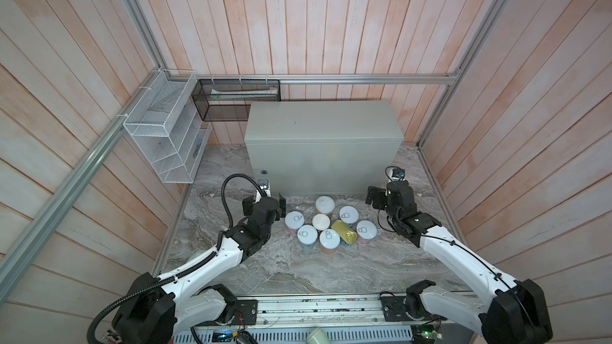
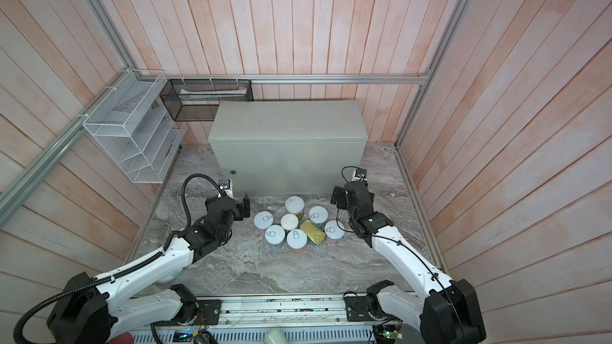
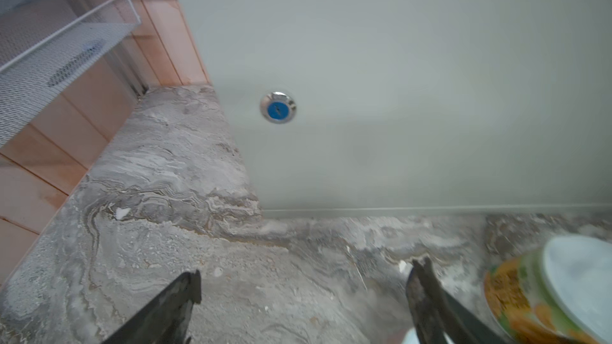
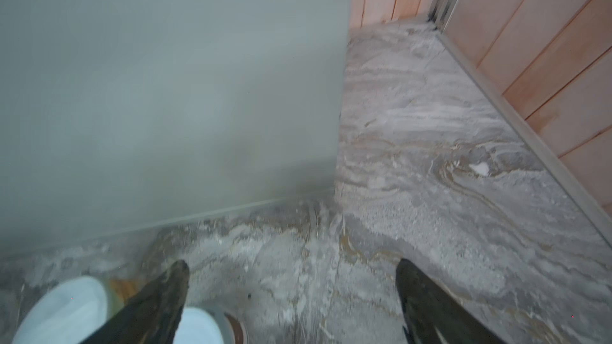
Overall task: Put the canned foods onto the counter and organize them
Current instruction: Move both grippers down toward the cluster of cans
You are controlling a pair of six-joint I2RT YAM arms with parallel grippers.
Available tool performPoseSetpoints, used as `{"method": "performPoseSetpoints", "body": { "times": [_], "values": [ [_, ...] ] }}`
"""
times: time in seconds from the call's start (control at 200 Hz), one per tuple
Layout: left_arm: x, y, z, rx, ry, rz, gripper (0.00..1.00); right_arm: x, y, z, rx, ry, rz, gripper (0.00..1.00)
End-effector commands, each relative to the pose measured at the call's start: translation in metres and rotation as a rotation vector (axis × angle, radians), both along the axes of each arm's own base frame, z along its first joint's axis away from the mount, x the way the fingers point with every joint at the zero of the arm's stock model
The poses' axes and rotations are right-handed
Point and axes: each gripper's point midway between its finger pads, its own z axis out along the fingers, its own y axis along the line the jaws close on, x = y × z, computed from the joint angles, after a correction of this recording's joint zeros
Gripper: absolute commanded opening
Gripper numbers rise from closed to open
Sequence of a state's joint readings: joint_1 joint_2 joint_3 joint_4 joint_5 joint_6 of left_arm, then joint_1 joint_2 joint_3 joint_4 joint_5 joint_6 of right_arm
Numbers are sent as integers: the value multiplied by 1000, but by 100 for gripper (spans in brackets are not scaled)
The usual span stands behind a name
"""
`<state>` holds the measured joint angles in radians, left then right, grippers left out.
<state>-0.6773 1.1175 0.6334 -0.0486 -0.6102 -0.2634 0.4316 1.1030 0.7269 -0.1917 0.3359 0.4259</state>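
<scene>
cans (image 1: 329, 239): eight, sitting bunched in one tight cluster on the marble surface (image 1: 265, 269), mid-scene, just in front of the counter's near face.
pull-tab cans (image 2: 263, 220): five, all standing upright with their axes vertical and silver lids facing up. They are ringing the left, near and right sides of the cluster.
white-lidded cans (image 1: 325, 205): two, standing upright, lids up. One is at the far edge of the cluster, the other (image 1: 321, 222) is in the middle.
gold tin (image 1: 344, 232): lying lid-up and tilted among the round cans, right of centre. Its long axis is running far-left to near-right, pull tab at the near-right end.
counter (image 1: 321, 120): grey-green box standing at the far side, long axis running left-right. Its lock (image 3: 278, 107) is sitting low on the front, left end.
left gripper (image 1: 265, 205): hovering just left of the cluster and pointing at the counter front. Fingers spread wide, gripping nothing.
right gripper (image 1: 387, 198): hovering just right of the cluster's far side, also facing the counter. Fingers spread wide, gripping nothing.
racks: white wire rack (image 1: 165, 134) hanging on the left wall, black mesh basket (image 1: 231, 100) hanging on the far wall.
</scene>
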Motion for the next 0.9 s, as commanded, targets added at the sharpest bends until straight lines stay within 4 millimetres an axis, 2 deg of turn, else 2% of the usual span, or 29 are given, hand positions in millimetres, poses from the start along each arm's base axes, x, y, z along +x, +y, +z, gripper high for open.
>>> {"method": "performPoseSetpoints", "body": {
  "times": [0.0, 0.17, 0.355, 0.615, 0.73, 0.895],
  "values": [
    [-14, -7, 10, -10, 17, -17, 100, -47, 5, -29, -22, 241, 18, 98],
    [-23, -25, 22, -81, 19, -83, 100, -77, 17, -41, -1, 342, 46, 98],
    [-26, -38, 33, -153, 9, -129, 100, -93, 16, -54, 50, 404, 20, 98],
    [-27, -42, 33, -180, 8, -148, 100, -95, 43, -71, 167, 449, 93, 98],
    [-27, -43, 32, -181, 5, -151, 100, -92, 40, -79, 138, 456, 76, 98],
    [-28, -44, 27, -174, 10, -160, 100, -86, 31, -78, 96, 441, 28, 98]
  ]
}}
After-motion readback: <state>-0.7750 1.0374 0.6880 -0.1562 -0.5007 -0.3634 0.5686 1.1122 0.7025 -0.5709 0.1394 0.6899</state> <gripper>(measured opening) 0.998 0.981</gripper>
